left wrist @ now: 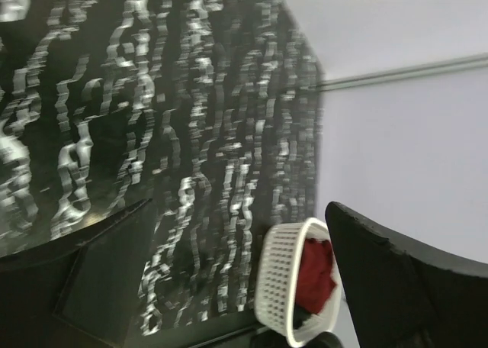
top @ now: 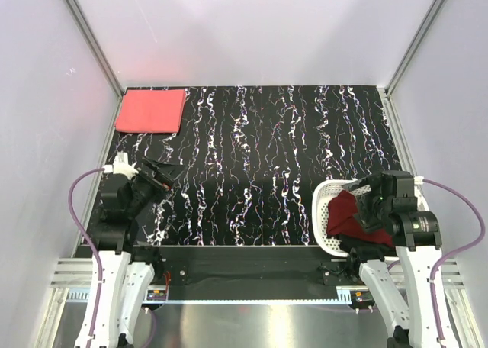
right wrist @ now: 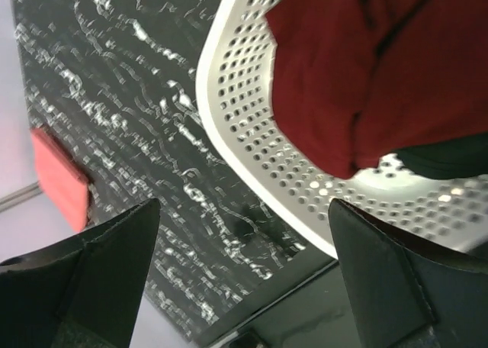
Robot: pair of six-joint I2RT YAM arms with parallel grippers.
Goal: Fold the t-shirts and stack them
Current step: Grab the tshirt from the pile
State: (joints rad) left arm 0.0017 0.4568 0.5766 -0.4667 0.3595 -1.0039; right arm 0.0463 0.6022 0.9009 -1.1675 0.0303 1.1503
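The soft dark red cloth t-shirt [right wrist: 351,73] is lying bunched in the white plastic basket [right wrist: 252,134], over a black cloth shirt [right wrist: 450,153]. The folded pink cloth t-shirt [top: 150,110] is sitting at the black swirly table's [top: 267,149] far left corner. The right gripper [right wrist: 244,207] is hanging over the basket, wide open and empty. The left gripper [left wrist: 238,207] is open and empty too. The red shirt is looking light and floppy, so pinching a top fold seems best.

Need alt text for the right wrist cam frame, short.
A dark maroon t-shirt lies crumpled in a white perforated basket, with a bit of black cloth showing at its edge. The right hand hangs open above the basket's rim, holding nothing. Beyond, on the black marbled table, a folded coral t-shirt sits by the table's edge.
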